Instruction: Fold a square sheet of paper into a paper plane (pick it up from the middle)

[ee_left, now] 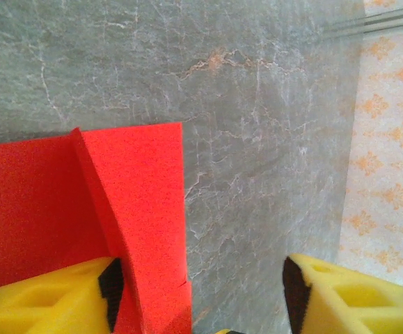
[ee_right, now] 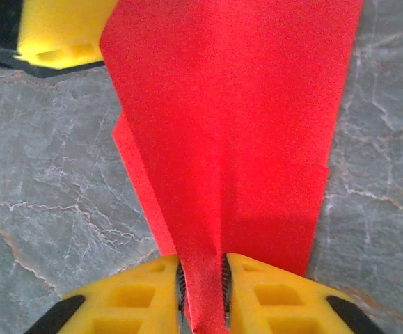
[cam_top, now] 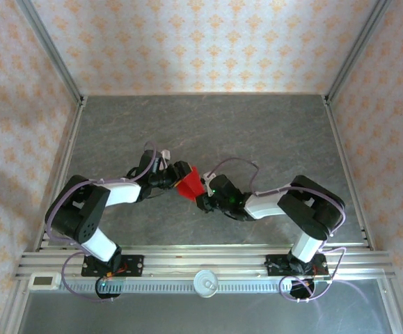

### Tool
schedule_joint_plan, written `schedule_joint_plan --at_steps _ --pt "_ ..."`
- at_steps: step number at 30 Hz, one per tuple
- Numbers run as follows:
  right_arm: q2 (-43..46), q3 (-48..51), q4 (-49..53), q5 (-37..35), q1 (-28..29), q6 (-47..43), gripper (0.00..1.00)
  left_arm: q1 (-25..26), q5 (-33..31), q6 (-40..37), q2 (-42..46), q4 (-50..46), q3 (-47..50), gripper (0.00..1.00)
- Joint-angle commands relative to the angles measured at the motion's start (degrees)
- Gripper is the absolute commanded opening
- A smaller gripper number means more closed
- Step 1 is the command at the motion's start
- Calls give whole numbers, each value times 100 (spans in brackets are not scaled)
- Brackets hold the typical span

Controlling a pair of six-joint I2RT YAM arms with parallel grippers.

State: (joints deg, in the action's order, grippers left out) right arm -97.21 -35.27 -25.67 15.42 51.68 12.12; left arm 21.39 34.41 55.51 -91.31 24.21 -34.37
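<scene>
Over the desk (cam_top: 271, 132) I have the square sheet of paper (cam_top: 187, 184) folded narrow, crease pinched in right gripper (ee_right: 201, 292), long axis running straight toward left gripper (ee_left: 200, 289), jaws wide around its edge.

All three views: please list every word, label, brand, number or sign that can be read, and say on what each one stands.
No text can be read in these pictures.
Small white box at the left end of the front rail: it has a dark window, too small to read.
Red paper: plain, no print.
Wallpaper: a repeated ornament, no letters.
</scene>
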Motion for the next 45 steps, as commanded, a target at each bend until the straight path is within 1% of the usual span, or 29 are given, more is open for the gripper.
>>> schedule_joint_plan --at_steps 1,6,12,17,23,29,34,38,41,45 --pt "196 -5 61 -789 175 -617 26 16 -22 -62 -70 -233 -157 57" --pt "405 242 -184 -1436 395 -1141 32 15 27 -91 -80 -251 -138 41" --pt "419 310 -166 -1971 600 -1690 37 19 138 -84 -55 -225 -161 20" --pt "358 293 -177 -2521 789 -1961 38 20 279 -7 -31 -112 -165 11" --pt "307 266 -190 -2922 844 -2046 38 21 378 57 -27 -30 -162 9" --pt "261 211 -123 -2954 983 -2207 41 23 426 111 -36 53 -164 9" --pt "147 128 -36 -3151 1022 -2275 43 23 435 110 -25 58 -177 10" --pt "115 117 -68 -3263 1027 -2302 44 23 463 112 -22 66 -175 10" --pt "117 131 -104 -3349 1032 -2328 42 19 470 117 -27 75 -167 9" --pt "141 136 -135 -3256 1030 -2337 33 19 485 96 -52 75 -169 9"
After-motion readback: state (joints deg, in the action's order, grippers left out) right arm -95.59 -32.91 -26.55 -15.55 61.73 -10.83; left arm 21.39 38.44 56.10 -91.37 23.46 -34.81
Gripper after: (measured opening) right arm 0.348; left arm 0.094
